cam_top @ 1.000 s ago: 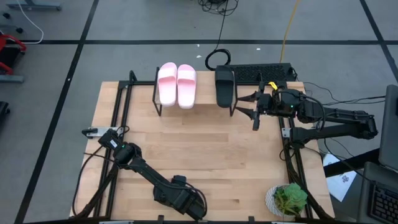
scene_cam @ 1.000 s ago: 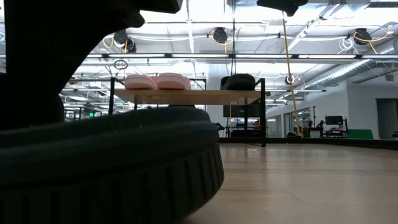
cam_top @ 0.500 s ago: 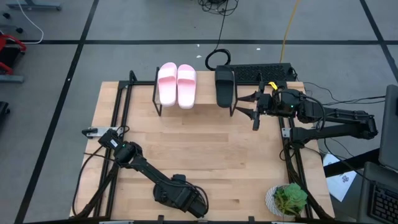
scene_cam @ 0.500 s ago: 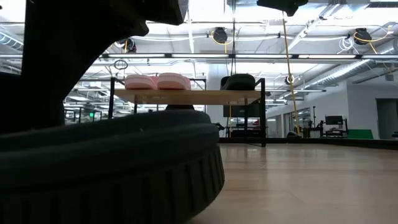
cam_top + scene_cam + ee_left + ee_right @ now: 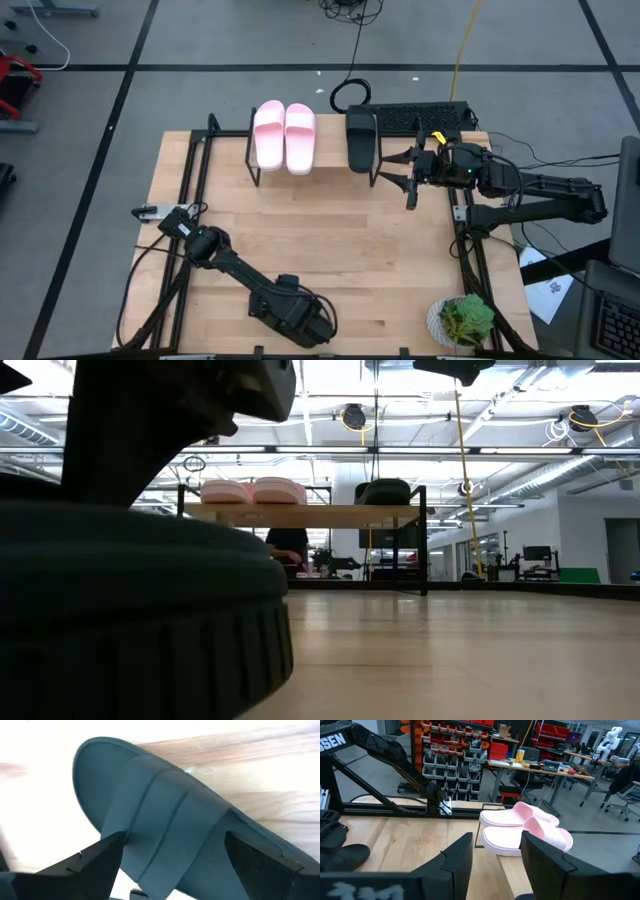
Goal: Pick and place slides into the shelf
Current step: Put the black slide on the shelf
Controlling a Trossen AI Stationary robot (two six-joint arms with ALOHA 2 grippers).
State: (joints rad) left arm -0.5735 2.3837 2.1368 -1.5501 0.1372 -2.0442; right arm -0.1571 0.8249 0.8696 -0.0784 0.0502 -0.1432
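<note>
Now the last black slide (image 5: 170, 835) lies on the desk (image 5: 380, 260) at its near edge, directly under the left tool (image 5: 300, 320), which is bent low over it; in the high view the arm hides most of the slide. The left wrist view shows the slide just ahead of the two dark fingers (image 5: 85, 865), its long axis running slantwise across their gap, the wide strap lying between them. The fingers stand wide apart, one on each side of the strap, and hold nothing; whether they touch the slide I cannot tell.

The shelf (image 5: 330, 172) stands at the far edge of the desk, well apart from this slide. On its plank sit the pale pink pair (image 5: 285, 135) side by side and one black slide (image 5: 361, 140) to their right, with an open gap between them. The right tool (image 5: 410, 172) waits just beside the shelf's right end, fingers spread and empty.

The left arm is by far the nearer to the remaining slide, so the grasp looks to be its job: close across the strap, then lift and carry toward the far edge.
</note>
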